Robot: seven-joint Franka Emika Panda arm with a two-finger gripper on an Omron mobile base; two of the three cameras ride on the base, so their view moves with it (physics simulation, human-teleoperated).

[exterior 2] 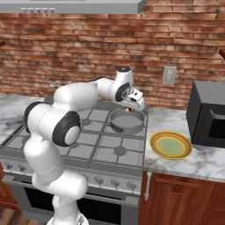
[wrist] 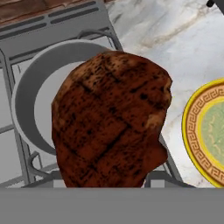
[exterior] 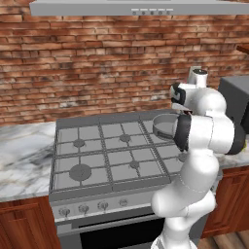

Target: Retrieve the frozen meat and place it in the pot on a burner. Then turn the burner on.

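Note:
The frozen meat point(wrist: 109, 118), a dark reddish-brown lump with grill marks, hangs close in front of the hand camera and hides the fingertips. My gripper point(exterior 2: 130, 107) is shut on it, just above the pot point(exterior 2: 127, 121). The shallow grey pot point(wrist: 27, 101) stands on the stove's back right grate square point(exterior: 162, 126), and the burner beneath it is hidden. In the hand view the meat overlaps the pot's right side and reaches past its rim toward the counter.
A yellow plate with a green centre point(exterior 2: 170, 145) lies on the marble counter right of the stove. A dark microwave point(exterior 2: 208, 116) stands further right. A row of knobs point(exterior 2: 112, 181) runs along the stove's front panel. The range hood point(exterior: 126, 7) hangs overhead.

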